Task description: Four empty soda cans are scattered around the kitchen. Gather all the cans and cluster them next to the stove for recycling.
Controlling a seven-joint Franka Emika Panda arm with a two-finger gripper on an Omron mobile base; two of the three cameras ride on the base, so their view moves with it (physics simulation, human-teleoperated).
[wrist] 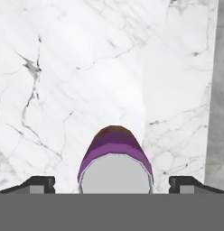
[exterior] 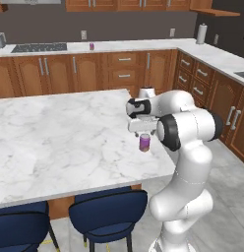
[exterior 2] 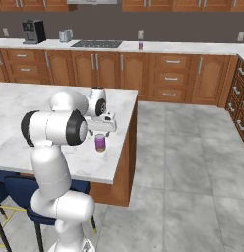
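A small purple-magenta soda can with a pale silvery top was seen standing upright on the white marble island bench, close to its corner. In the hand view, its flat grey lid and banded purple wall were framed between the two dark fingers, which were spread wide on either side without touching it. The gripper was held directly above the can. A second purple can was seen on the far bench, just beside the flat dark grey cooktop.
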